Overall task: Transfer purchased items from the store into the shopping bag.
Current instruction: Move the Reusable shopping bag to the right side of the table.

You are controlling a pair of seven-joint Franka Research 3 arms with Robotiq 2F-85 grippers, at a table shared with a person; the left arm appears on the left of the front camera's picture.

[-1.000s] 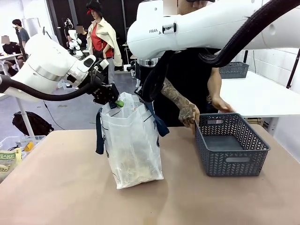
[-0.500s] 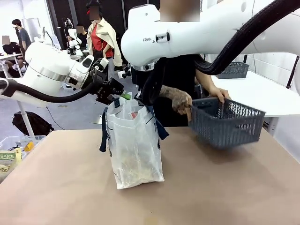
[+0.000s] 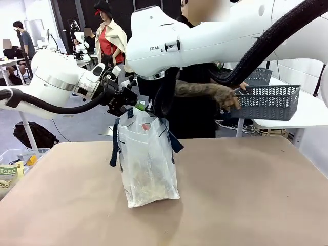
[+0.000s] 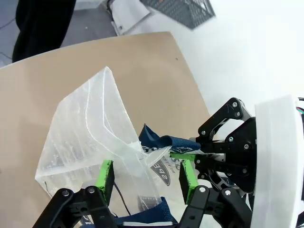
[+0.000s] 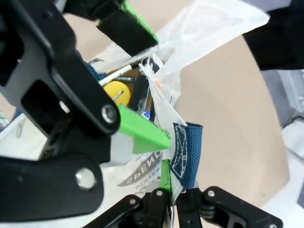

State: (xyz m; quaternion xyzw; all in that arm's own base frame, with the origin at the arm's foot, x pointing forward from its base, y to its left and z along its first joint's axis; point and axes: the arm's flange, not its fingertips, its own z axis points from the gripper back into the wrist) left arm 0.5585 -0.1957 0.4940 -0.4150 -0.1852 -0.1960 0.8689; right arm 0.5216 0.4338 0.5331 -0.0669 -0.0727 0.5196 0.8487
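Note:
The shopping bag (image 3: 146, 164) stands upright mid-table, whitish with navy handles. My left gripper (image 3: 131, 103) is at its top left edge. In the left wrist view the left gripper (image 4: 146, 167) is open, its green pads on either side of the loose plastic rim (image 4: 95, 123). My right gripper (image 5: 170, 181) is shut on the bag's rim beside a navy strap (image 5: 185, 149), and its wrist view also shows the left gripper across the bag's mouth. Inside lie purchased items, a yellow one (image 5: 116, 92) among dark packets. A person's hand holds the store (image 3: 269, 102), the grey basket, lifted at the right.
The person stands behind the bag at the far table edge. A clear bin (image 3: 13, 164) with packets sits at the left edge. A white table (image 3: 307, 110) stands behind on the right with a second grey basket (image 3: 256, 76).
The person lifted the grey basket off the table and carried it up to the right. My left gripper opened at the bag's rim. The right gripper kept its hold.

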